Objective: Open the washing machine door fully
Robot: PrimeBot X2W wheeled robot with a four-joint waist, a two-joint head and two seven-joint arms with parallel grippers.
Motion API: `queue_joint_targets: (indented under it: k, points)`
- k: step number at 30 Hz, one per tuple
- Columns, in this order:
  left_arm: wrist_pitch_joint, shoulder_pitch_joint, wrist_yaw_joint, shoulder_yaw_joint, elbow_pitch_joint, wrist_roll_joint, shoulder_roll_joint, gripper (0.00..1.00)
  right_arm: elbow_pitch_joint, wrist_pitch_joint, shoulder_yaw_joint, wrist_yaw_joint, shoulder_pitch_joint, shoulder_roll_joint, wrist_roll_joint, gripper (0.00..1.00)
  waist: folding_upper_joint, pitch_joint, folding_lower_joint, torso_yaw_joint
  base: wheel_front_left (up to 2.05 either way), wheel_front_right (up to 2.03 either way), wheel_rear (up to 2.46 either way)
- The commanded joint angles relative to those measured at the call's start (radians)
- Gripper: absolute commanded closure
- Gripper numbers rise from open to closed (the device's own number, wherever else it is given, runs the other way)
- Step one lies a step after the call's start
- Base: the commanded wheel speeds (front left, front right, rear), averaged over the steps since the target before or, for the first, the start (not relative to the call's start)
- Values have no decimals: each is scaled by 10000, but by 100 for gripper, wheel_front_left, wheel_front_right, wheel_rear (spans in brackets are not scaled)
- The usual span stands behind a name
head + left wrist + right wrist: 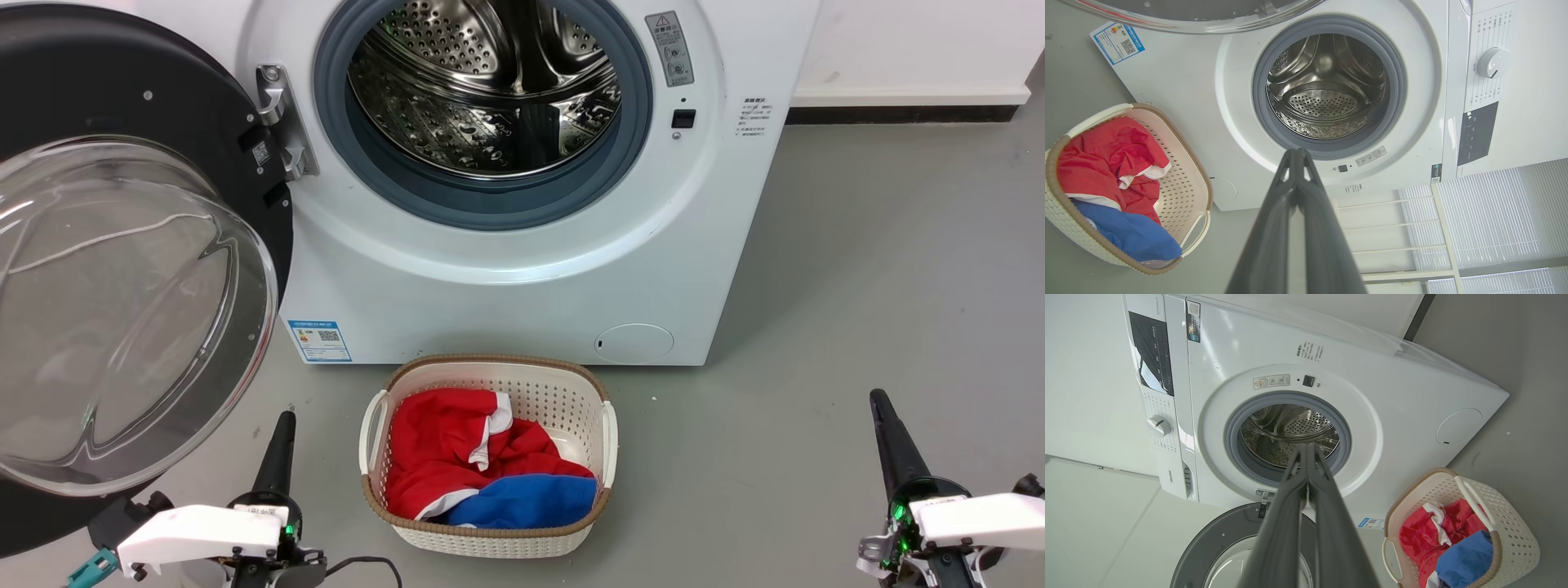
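The washing machine door, a black disc with a clear domed glass centre, is swung wide open to the left on its hinge; its rim also shows in the left wrist view and the right wrist view. The steel drum lies exposed inside its grey rubber ring. My left gripper is shut and empty, in the air above the floor just below the door's lower edge, apart from it. My right gripper is shut and empty, far right, away from the machine.
A white laundry basket with red and blue clothes stands on the grey floor before the machine, between my arms. A small round white flap sits at the machine's lower right. A white wall and dark skirting run behind at the right.
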Motion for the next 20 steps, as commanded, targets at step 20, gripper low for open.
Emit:
queue_joint_targets:
  k: [20]
  points:
    - [450,-405,-120,149,66,-1820,27,100,287,472,-95,2,-571,-14,1676,100,-1,6,0,-58,0,0,0]
